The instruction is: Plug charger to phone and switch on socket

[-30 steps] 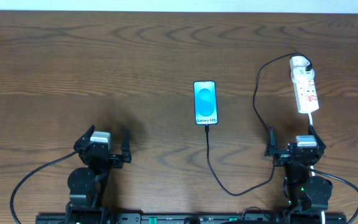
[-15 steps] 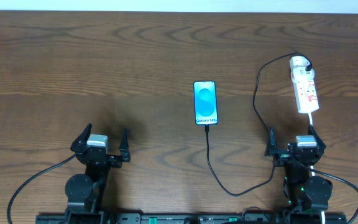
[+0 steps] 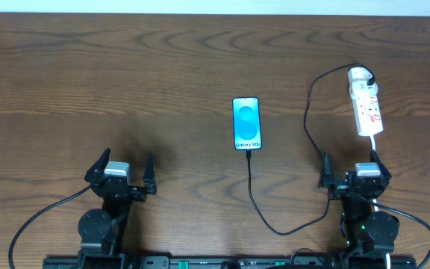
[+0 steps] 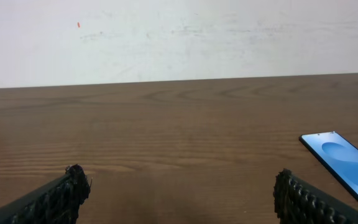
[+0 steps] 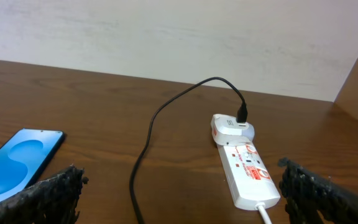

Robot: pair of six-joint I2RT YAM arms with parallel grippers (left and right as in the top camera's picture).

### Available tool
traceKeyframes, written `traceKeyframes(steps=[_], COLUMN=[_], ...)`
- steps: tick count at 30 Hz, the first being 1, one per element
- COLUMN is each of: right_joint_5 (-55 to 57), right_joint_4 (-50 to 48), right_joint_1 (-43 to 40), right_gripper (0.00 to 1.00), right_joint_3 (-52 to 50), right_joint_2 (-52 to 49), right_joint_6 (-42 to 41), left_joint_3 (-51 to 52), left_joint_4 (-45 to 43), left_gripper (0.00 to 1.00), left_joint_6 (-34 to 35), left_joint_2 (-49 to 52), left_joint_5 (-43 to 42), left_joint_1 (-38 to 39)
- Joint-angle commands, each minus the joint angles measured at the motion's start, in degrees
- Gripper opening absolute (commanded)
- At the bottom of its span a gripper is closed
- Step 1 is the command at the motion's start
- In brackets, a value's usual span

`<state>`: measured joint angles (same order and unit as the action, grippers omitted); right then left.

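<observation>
Near the counter's (image 3: 88, 67) front edge, your left fingers (image 3: 148, 176) stand spread wide and grip nothing. They are well apart from the phone (image 3: 247, 123), which lies flat, screen up, at mid-counter, ahead of them and to their right. Your right fingers (image 3: 324, 173) are likewise spread and empty; the phone sits ahead to their left, and the socket (image 3: 367, 108) lies just ahead of them, near but not touching. From the white adapter (image 3: 360, 75) at the socket's far end, the charger (image 3: 254, 198) loops down past the right fingers' left side, then curves up to meet the phone's near edge. You cannot tell the switch positions on the socket.
</observation>
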<state>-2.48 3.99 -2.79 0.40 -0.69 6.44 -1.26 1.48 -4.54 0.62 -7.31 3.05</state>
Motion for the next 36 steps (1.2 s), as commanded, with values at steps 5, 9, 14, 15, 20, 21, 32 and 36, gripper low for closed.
traceKeyframes(steps=[5, 9, 14, 15, 20, 21, 32, 36], right_joint_5=[0.6, 0.6, 0.6, 0.6, 0.6, 0.6, 0.6, 0.6], right_joint_4=[0.2, 0.2, 0.2, 0.2, 0.2, 0.2, 0.2, 0.2], right_joint_1=[-0.2, -0.2, -0.2, -0.2, -0.2, -0.2, -0.2, -0.2], right_gripper=[0.99, 0.99, 0.99, 0.99, 0.99, 0.99, 0.99, 0.99], right_joint_3=[-0.1, -0.1, -0.1, -0.1, -0.1, -0.1, -0.1, -0.1], right_joint_2=[0.4, 0.4, 0.4, 0.4, 0.4, 0.4, 0.4, 0.4], right_joint_6=[-0.8, -0.8, -0.8, -0.8, -0.8, -0.8, -0.8, -0.8], left_joint_3=[1.0, 1.0, 1.0, 1.0, 1.0, 1.0, 1.0, 1.0], left_joint_4=[1.9, 1.9, 1.9, 1.9, 1.9, 1.9, 1.9, 1.9], left_gripper=[0.97, 0.97, 0.97, 0.97, 0.97, 0.97, 0.97, 0.97], left_joint_6=[-0.4, -0.4, -0.4, -0.4, -0.4, -0.4, -0.4, -0.4], left_joint_2=[-0.6, -0.6, -0.6, -0.6, -0.6, -0.6, -0.6, -0.5], left_joint_5=[-0.8, -0.8, -0.8, -0.8, -0.8, -0.8, -0.8, -0.8], left_joint_1=[-0.2, -0.2, -0.2, -0.2, -0.2, -0.2, -0.8, -1.6])
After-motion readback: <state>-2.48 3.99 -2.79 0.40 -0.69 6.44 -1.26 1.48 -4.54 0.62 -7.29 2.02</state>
